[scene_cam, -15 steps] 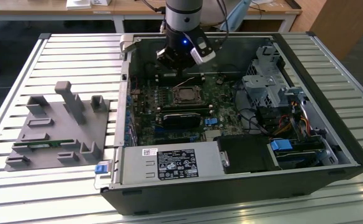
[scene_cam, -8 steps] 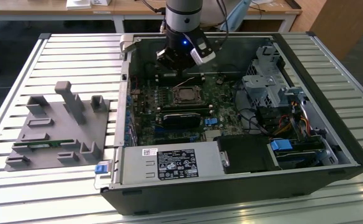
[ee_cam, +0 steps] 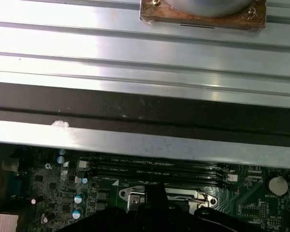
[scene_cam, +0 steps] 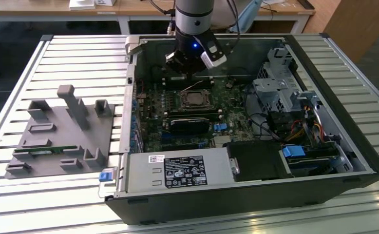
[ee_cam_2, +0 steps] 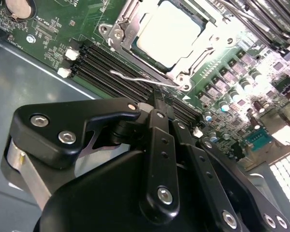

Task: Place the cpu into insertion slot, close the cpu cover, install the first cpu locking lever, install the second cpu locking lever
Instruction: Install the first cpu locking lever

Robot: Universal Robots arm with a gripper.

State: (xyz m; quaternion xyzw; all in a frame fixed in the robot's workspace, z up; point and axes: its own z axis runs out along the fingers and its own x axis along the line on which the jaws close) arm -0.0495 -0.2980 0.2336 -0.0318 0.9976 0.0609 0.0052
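The cpu (ee_cam_2: 168, 33) lies flat in its socket on the green board, silver top up; in the exterior view the cpu (scene_cam: 195, 101) is mid-board in the open computer case. The cpu cover (ee_cam_2: 213, 39) lies down around it as a metal frame. A thin wire locking lever (ee_cam_2: 135, 77) sticks out unlatched along the socket's edge beside the memory slots (ee_cam_2: 101, 65). My gripper (ee_cam_2: 157, 99) is shut with nothing held, its tip just short of that lever. In the exterior view the gripper (scene_cam: 186, 68) hangs just behind the socket. The first wrist view has the gripper (ee_cam: 154, 193) over the socket's edge.
A grey fixture block (scene_cam: 59, 131) stands on the slatted table at the exterior view's left. Inside the case are a power supply (scene_cam: 176, 170), a black module (scene_cam: 189, 124) in front of the socket, and a drive cage (scene_cam: 277, 87) with cables at the exterior view's right.
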